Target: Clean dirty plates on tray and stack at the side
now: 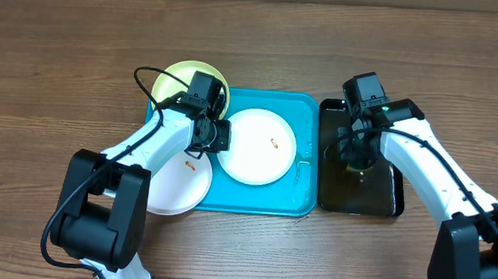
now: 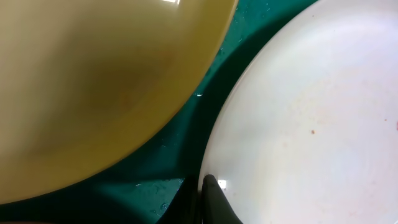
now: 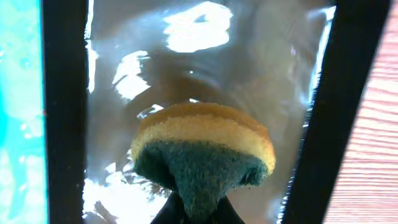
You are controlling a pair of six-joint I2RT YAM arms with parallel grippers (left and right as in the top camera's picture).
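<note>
A white plate point(image 1: 257, 146) with an orange speck lies on the turquoise tray point(image 1: 309, 117). The pale yellow-green plate point(image 1: 181, 81) overlaps the tray's far-left corner. A second white plate point(image 1: 178, 186) lies over the tray's left edge, nearer me. My left gripper point(image 1: 219, 137) is at the left rim of the tray's white plate. In the left wrist view its fingers point(image 2: 202, 186) are pinched on that plate's rim point(image 2: 311, 124), with the yellow-green plate point(image 2: 93, 81) beside it. My right gripper point(image 3: 196, 211) is shut on a yellow and green sponge point(image 3: 202, 155) over the black tray point(image 3: 62, 112).
The black tray point(image 1: 387, 199) stands right of the turquoise tray and holds shiny liquid. My right gripper point(image 1: 357, 161) hangs over its middle. Bare wooden table surrounds both trays. The turquoise tray's floor point(image 2: 180, 158) is wet between the two plates.
</note>
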